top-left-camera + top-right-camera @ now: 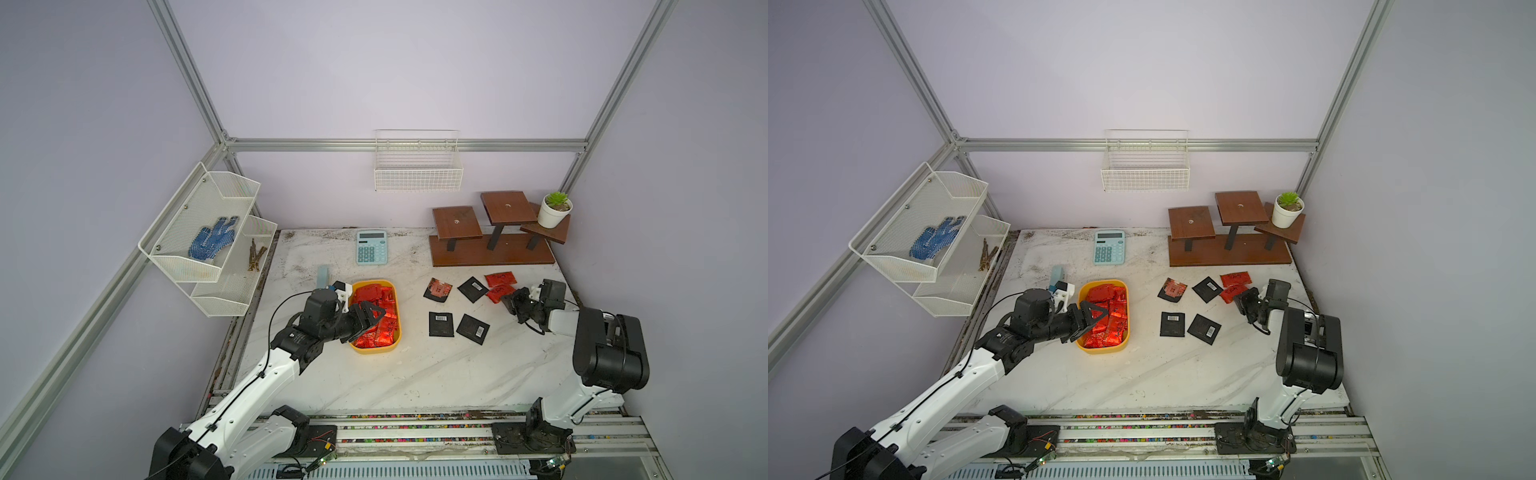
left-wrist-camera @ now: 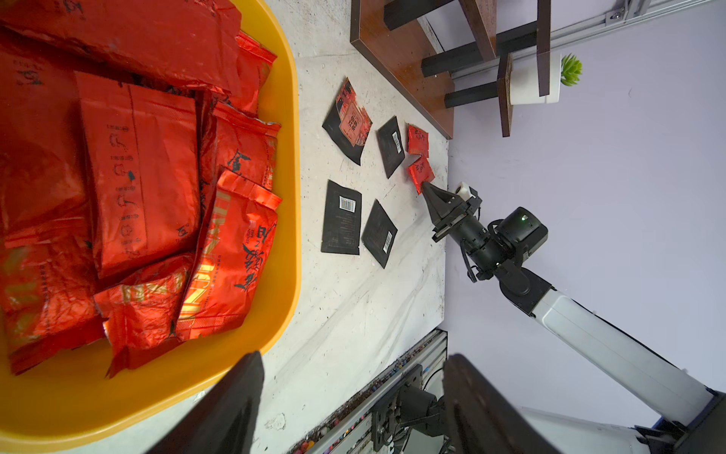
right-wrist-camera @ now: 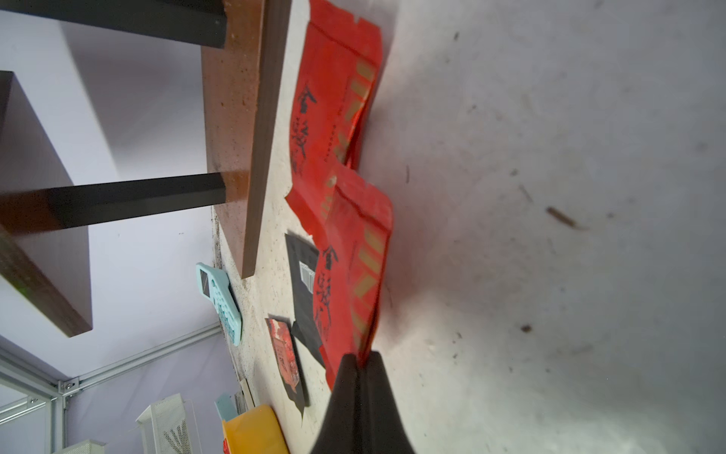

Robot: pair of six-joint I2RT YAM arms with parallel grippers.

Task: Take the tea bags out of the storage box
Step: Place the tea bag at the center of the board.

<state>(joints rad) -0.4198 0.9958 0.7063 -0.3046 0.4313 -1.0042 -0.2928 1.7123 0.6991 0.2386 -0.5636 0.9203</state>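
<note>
The yellow storage box sits left of the table's middle, filled with several crinkly red foil tea bags. My left gripper hovers over the box, open, with nothing between its fingers. On the table to the right lie three black sachets, a reddish-brown square one and a red tea bag. My right gripper is shut on the edge of a second red tea bag, low at the table beside the first.
A light-blue calculator lies at the back. A brown wooden stand with a potted plant fills the back right corner. A white wire basket hangs on the back wall. A white mesh shelf holds a blue glove at the left.
</note>
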